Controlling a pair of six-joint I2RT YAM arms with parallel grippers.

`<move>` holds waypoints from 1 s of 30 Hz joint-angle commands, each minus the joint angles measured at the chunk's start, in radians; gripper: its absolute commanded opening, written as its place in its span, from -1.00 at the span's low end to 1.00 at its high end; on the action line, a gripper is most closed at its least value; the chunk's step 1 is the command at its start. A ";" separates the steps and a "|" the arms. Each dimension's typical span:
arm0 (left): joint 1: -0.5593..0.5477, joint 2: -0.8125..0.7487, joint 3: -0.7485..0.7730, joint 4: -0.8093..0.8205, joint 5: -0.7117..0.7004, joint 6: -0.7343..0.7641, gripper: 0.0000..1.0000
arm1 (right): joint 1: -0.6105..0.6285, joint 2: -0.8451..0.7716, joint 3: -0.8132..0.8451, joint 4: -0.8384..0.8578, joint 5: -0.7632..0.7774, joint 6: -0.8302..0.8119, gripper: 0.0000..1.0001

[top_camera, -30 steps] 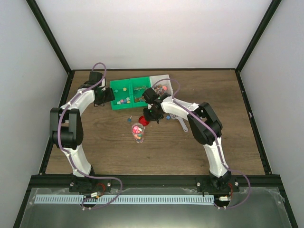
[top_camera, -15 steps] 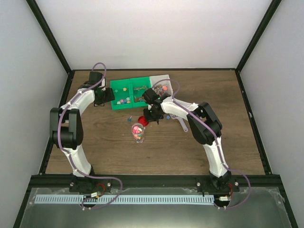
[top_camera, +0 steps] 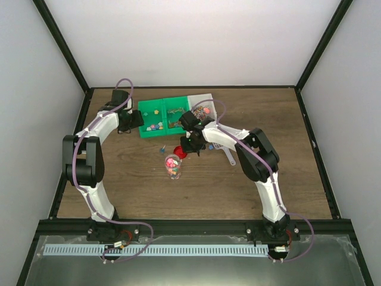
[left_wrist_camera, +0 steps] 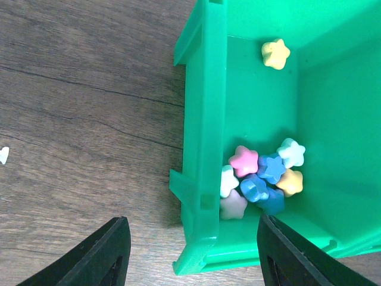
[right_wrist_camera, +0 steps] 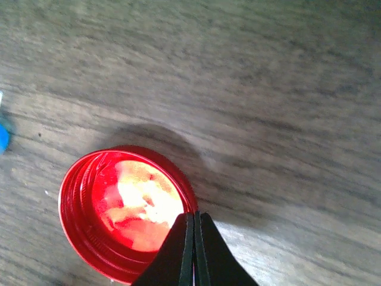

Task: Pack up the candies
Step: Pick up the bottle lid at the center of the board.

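While both arms reach out over the wooden table (top_camera: pixel 286 173), a clear jar (top_camera: pixel 173 167) stands upright nearest their bases, partly filled with the candies (top_camera: pixel 172 162) in mixed colours. Just beyond it lies a round red lid (right_wrist_camera: pixel 122 211), open side up on the wood. The right gripper (right_wrist_camera: pixel 194 215) hangs over the lid's edge with its fingers pressed tightly together; whether the rim is nipped between them cannot be told. A loose blue candy (top_camera: pixel 162 149) sits on the table just left of the lid, and a pale scoop (top_camera: pixel 230 157) lies to the right, beside the right arm. Farther back, the left gripper (left_wrist_camera: pixel 191 218) holds its fingers wide apart, straddling the left wall of a green bin (left_wrist_camera: pixel 205 119) without gripping it. More star-shaped sweets, pink, blue, white, orange and yellow, rest inside that bin. A grey bin (top_camera: pixel 203 101) with more mixed sweets stands at the green one's right end.
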 commanded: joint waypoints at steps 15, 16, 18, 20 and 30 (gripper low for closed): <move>0.004 -0.042 0.043 -0.017 0.001 -0.002 0.25 | -0.154 -0.231 -0.084 0.013 -0.125 0.037 -0.99; 0.004 -0.048 0.044 -0.017 0.005 -0.002 0.31 | -0.170 -0.245 -0.095 0.025 -0.138 0.043 -0.99; 0.006 -0.054 0.047 -0.013 0.023 -0.002 0.57 | -0.212 -0.280 -0.135 0.068 -0.204 0.058 -0.99; 0.013 -0.059 0.049 -0.007 0.068 -0.006 0.70 | -0.264 -0.323 -0.185 0.130 -0.305 0.082 -0.99; 0.016 -0.137 0.072 0.010 0.142 -0.011 0.95 | -0.410 -0.442 -0.324 0.396 -0.696 0.206 -0.99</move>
